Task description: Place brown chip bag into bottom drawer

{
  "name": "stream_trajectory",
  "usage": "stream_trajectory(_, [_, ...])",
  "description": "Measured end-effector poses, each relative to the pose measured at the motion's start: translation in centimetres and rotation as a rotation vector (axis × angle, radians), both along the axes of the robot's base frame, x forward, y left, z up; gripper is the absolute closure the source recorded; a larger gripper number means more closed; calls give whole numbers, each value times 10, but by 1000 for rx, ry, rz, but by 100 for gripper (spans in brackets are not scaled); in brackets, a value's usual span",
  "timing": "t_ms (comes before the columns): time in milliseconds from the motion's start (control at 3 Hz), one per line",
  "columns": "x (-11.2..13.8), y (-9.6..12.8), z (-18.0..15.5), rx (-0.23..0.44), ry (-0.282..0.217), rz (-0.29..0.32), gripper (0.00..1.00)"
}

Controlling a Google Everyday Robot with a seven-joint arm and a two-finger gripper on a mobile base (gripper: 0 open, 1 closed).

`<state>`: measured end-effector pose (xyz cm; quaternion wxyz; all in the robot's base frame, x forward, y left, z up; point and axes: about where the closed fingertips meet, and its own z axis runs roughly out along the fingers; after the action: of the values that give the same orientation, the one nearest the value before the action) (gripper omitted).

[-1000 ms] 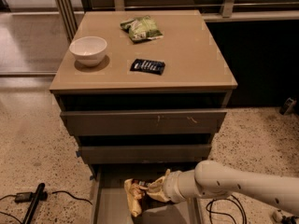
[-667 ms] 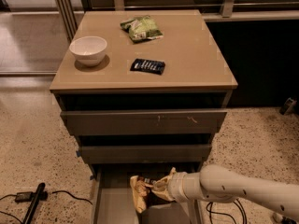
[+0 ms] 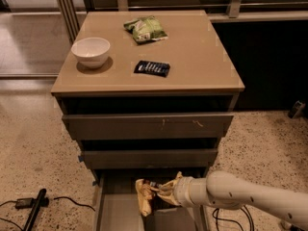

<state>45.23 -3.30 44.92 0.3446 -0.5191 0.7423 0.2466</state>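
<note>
The brown chip bag hangs crumpled, pale yellow with a dark middle, over the open bottom drawer at the foot of the cabinet. My gripper comes in from the right on a white arm and is shut on the bag's right end. The bag is down inside the drawer's opening, near its middle; I cannot tell whether it touches the grey floor.
The cabinet top carries a white bowl, a green bag and a small dark blue packet. The two upper drawers are shut. Cables and a black object lie on the floor at left.
My gripper and the bag have shifted slightly right and a little lower into the drawer. Nothing on the cabinet top has moved.
</note>
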Motion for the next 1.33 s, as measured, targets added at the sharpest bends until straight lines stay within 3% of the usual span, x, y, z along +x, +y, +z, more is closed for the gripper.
stream_trajectory(333, [3,8,-13,-4,11,7,100])
stream_trajectory(1333, [39,23,-123,11,8,-58,100])
